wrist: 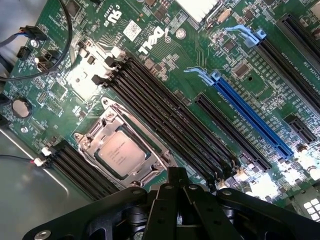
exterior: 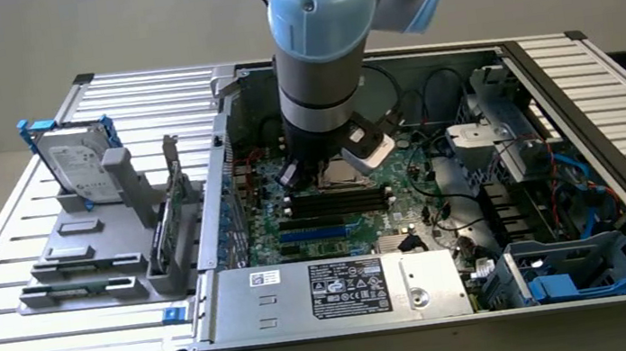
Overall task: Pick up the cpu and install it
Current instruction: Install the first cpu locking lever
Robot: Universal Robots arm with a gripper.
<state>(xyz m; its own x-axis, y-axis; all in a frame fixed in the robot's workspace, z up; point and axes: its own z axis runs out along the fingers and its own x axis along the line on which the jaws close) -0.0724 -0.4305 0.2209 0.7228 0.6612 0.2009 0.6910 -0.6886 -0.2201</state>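
1 cpu (wrist: pixel 121 152) sits in its socket (wrist: pixel 152 169), gripper (wrist: pixel 175 200) above.

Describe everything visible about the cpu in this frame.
The cpu is a small flat square chip with a matte silver-grey metal top bearing faint printed text. It lies flat inside the metal-framed socket on the green motherboard, beside the black memory slots. The frame surrounds it; nothing rests on top of it.

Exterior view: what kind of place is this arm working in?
Likely a lab bench for PC assembly. An open computer case lies on a slatted metal table, a grey fixture beside it holds a hard drive, and the cpu sits in the motherboard socket below the gripper.
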